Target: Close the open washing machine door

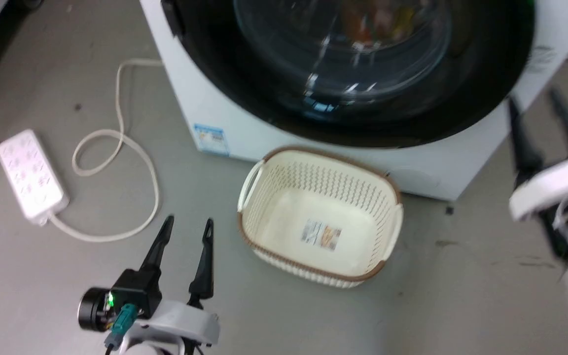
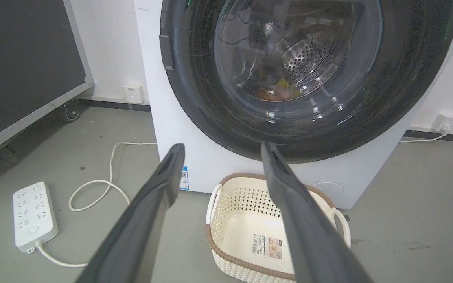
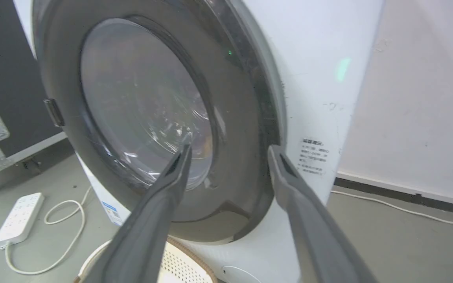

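the washing machine door [image 2: 297, 70] lies shut against the front of the washing machine [image 2: 210, 169], its black rim flat on the white panel and its glass bowl facing out; through the glass the left wrist view shows the steel drum with something orange and yellow low inside

the left gripper [image 1: 188, 222] hangs over the grey floor [image 1: 461, 276] just left of the basket [image 1: 323, 154], its two dark fingers spread apart with nothing between them, pointing toward the machine's lower front

the right gripper [image 1: 533, 97] is off the machine's lower right corner, blurred in the head view; in its own wrist view the fingers [image 3: 163, 204] stand apart and empty, aimed at the lower right part of the door rim, and i cannot tell whether they touch it

the cream basket sits on the floor just in front of the machine, below the door, with a label on its bottom

a small blue sticker [image 1: 211, 139] is low on the machine's left front; to its left a white power strip [image 1: 30, 172] lies on the floor with its cable [image 1: 151, 172] looped back toward the machine
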Tool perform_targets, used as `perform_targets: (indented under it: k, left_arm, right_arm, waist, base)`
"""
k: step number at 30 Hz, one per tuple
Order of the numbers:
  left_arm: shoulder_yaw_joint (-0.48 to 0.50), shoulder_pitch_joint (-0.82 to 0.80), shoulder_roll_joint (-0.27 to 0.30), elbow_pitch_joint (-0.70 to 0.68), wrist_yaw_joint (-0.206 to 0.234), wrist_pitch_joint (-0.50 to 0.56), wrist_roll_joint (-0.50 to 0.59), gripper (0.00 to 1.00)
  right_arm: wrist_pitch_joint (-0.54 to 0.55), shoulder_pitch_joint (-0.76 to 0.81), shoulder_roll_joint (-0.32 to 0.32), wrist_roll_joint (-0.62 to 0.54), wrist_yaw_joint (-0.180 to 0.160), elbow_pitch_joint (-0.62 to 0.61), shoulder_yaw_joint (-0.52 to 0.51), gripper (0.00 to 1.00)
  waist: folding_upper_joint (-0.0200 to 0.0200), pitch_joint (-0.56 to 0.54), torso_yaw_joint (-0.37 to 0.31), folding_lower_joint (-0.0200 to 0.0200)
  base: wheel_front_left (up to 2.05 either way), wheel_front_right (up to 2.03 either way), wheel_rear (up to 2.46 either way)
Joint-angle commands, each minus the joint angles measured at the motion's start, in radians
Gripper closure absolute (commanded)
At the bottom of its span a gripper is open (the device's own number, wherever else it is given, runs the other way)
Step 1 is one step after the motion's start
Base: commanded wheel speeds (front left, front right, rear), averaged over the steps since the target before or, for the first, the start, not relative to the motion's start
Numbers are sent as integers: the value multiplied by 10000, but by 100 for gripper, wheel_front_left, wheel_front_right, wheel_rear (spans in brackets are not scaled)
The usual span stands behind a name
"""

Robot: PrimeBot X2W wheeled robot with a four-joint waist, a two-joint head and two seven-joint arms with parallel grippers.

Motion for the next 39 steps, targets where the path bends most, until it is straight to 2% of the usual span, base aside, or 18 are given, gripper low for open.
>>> perform_targets:
  k: [1,3,4,7,11,14,21,34,35,39]
  left_arm:
    - [58,104,1,62,15,-55,-34,0]
    - [225,334,1,425,-50,-55,-74,0]
    - [225,334,1,425,-50,-55,-74,0]
    - [301,454,1,696,-173,-55,25,0]
    - [429,619,1,867,-260,-55,27,0]
    - [446,718,1,892,-287,-55,35,0]
    - [481,854,1,550,-264,-55,6,0]
    - [442,1151,1,447,164,-55,-285,0]
    - [460,1126,-8,441,90,7,-257,100]
    - [477,1124,-10,431,94,31,-249,100]
  right_arm:
    - [-42,352,170,-93,-6,-198,-93,0]
    - [-42,1885,802,-541,-6,-1397,-559,0]
    - [-42,1885,802,-541,-6,-1397,-559,0]
    - [-42,3171,1207,-1275,-6,-2466,-992,0]
    - [-42,4599,2030,-1873,-6,-3657,-1664,0]
    - [-43,5463,2410,-2192,-6,-4240,-1748,0]
    - [-43,6586,2763,-2443,-6,-4370,-1934,0]
    - [-43,6691,2797,-2315,-6,-4170,-1624,0]
    - [3,6593,2750,-2353,2,-4194,-1622,100]
    - [20,6582,2750,-2359,2,-4203,-1615,100]
  waist:
    - [0,-739,-627,2]
    - [0,-1259,-1065,2]
    - [0,-1259,-1065,2]
    - [0,-1617,-1379,2]
    - [0,-1913,-1749,2]
    - [0,-2020,-1951,2]
    - [0,-2120,-1992,2]
    - [0,-2214,-1482,2]
    - [0,-2212,-1494,2]
    - [0,-2211,-1490,2]
  base:
    - [0,0,0]
    - [0,0,0]
    - [0,0,0]
    - [0,0,0]
    - [0,0,0]
    - [0,0,0]
    - [0,0,0]
    - [0,0,0]
    - [0,0,0]
    - [0,0,0]
